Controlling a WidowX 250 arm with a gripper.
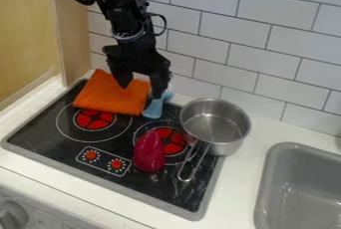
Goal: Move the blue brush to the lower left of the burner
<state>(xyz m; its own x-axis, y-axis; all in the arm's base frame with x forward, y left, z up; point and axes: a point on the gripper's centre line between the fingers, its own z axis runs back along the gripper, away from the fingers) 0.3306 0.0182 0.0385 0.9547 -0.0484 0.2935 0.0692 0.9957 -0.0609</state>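
Note:
The black gripper (140, 89) hangs over the back of the stove, open, its two fingers spread apart. One finger is above the orange cloth; the other is at the upper part of the blue brush (154, 108), and whether it touches cannot be told. The brush lies between the cloth and the metal pot, its wider end toward the front. Two red burners show on the black cooktop: the left burner (94, 119) in front of the cloth, and the right burner (174, 141), partly covered by a dark red object.
The orange cloth (112, 93) lies at the back left of the stove. A metal pot (214, 121) stands at the right edge, its handle toward the front. The dark red object (148, 152) sits near the printed knobs. A grey sink (267, 183) is at the right; a tiled wall rises behind.

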